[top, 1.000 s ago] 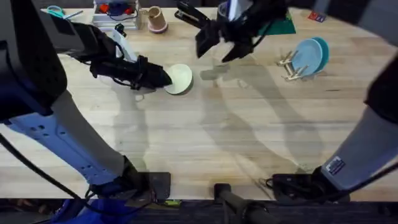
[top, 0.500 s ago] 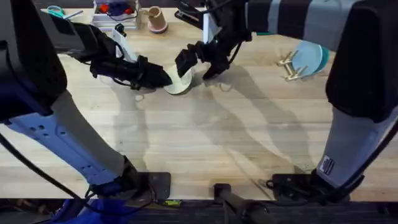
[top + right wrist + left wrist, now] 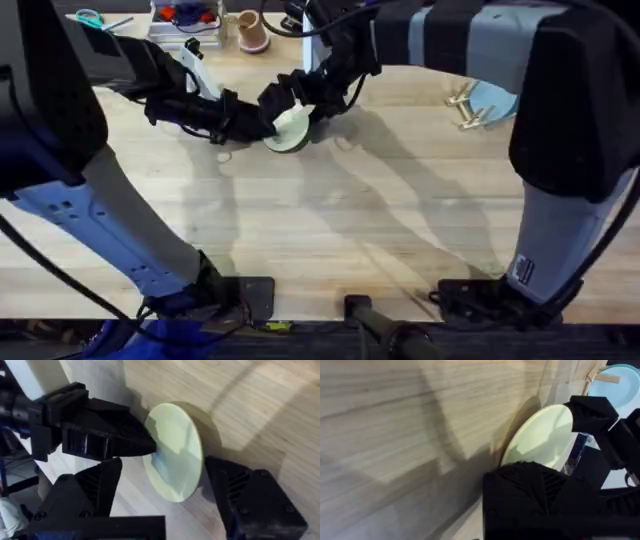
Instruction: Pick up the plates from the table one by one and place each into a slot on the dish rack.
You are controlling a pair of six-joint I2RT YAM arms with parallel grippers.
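- Pale yellow-cream plate (image 3: 291, 128) sits toward the far edge of the table (image 3: 330, 230), left of centre, tilted up on its rim rather than lying flat; the wrist views show its lower edge at the wood and its face leaning
- Left gripper (image 3: 262, 126) reaches in from the left side of the table; its black fingers are pinched together on the plate's left rim; in the right wrist view the closed tips (image 3: 142, 445) meet the plate (image 3: 175, 450) at its edge
- Right gripper (image 3: 296, 98) comes across from the right side and sits over the same plate; its two fingers are spread wide, one to each side of the disc, seen flanking it in the right wrist view; not closed on the plate, and whether either finger touches the rim I cannot tell
- Left wrist view: plate (image 3: 540, 437) stands just beyond the left arm's own finger, with the right gripper's black fingers (image 3: 592, 412) at the plate's far rim
- Dish rack (image 3: 468, 106) stands near the far right of the table, well apart from the held plate; a light blue plate (image 3: 492, 97) stands in it, partly hidden behind the right arm
- Along the far edge, left part: a pink cup (image 3: 251, 32) and a clear tray of small items (image 3: 185, 18)
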